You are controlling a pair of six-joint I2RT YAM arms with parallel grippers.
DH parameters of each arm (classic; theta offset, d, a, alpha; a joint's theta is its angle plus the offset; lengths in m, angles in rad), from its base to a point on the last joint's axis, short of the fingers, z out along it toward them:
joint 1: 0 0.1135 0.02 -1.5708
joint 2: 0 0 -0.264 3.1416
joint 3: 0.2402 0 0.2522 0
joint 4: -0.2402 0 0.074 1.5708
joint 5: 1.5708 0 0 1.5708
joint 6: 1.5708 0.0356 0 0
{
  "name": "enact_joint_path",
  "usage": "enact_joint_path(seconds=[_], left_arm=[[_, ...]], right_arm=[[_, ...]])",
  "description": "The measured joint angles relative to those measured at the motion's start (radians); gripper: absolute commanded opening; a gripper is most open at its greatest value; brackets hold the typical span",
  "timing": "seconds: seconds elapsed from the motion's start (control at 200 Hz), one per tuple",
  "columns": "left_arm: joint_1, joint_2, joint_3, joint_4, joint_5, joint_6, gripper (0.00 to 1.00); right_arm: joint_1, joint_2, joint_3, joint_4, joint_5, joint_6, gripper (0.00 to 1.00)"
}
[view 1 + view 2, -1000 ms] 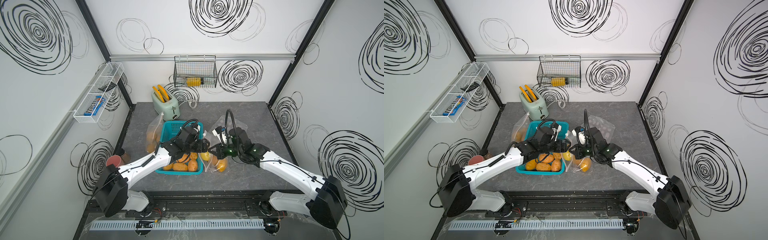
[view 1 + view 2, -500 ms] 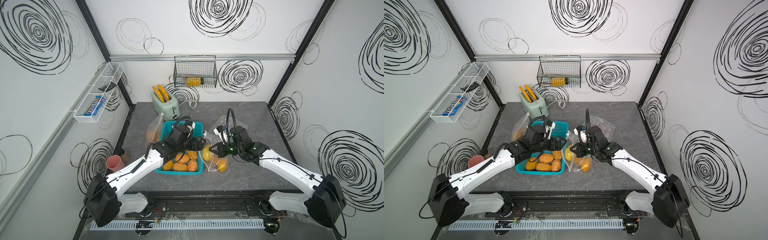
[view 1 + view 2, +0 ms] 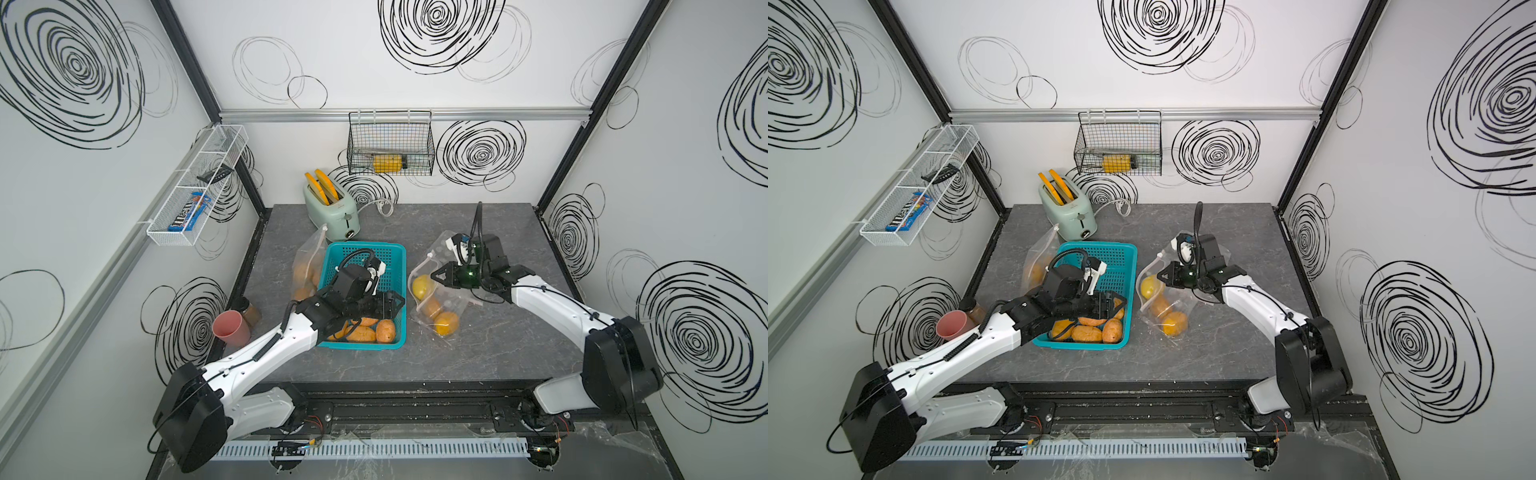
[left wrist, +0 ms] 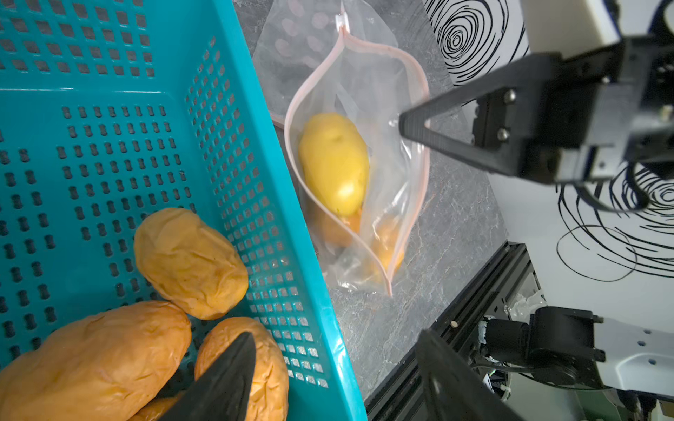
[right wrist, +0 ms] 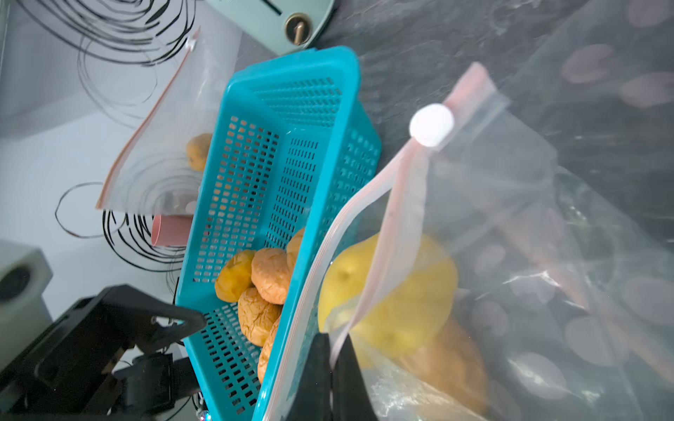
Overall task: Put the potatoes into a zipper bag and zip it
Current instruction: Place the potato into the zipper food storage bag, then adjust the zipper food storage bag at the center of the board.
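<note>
Both top views: high above front edge, aimed steeply down, far enough back to take in whole tabletop [image 3: 478, 232]. Left wrist view: close, over teal basket [image 4: 109, 91], facing open zipper bag [image 4: 401, 218] at frame centre. Right wrist view: closer still, at bag's mouth. Wrist views share basket, bag, yellow potato [image 4: 333, 164].

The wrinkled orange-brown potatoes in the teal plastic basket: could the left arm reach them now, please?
Probably yes: the open left pincer hangs above the orange-brown potatoes, nothing covering them, though it seems to straddle the teal basket wall and should shift inward.
</note>
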Motion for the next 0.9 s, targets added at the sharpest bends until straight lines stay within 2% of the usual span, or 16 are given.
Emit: enact_joint_path(seconds=[0.16,0.395,0.595,0.896], left_arm=[[0.023,-0.034,-0.013,-0.001,0.002,0.001,0.75],[0.076,-0.084,-0.04,-0.008,0.012,0.007,0.76],[0.113,-0.11,-0.056,-0.01,0.019,0.011,0.77],[0.146,-0.123,-0.072,-0.033,0.014,0.031,0.78]], right_arm=[[0.031,-0.008,-0.001,0.043,-0.111,0.057,0.0],[0.101,-0.153,-0.035,0.16,-0.312,0.154,0.0],[0.079,-0.255,-0.062,0.208,-0.294,0.166,0.0],[0.052,-0.225,-0.162,0.142,-0.208,0.127,0.0]])
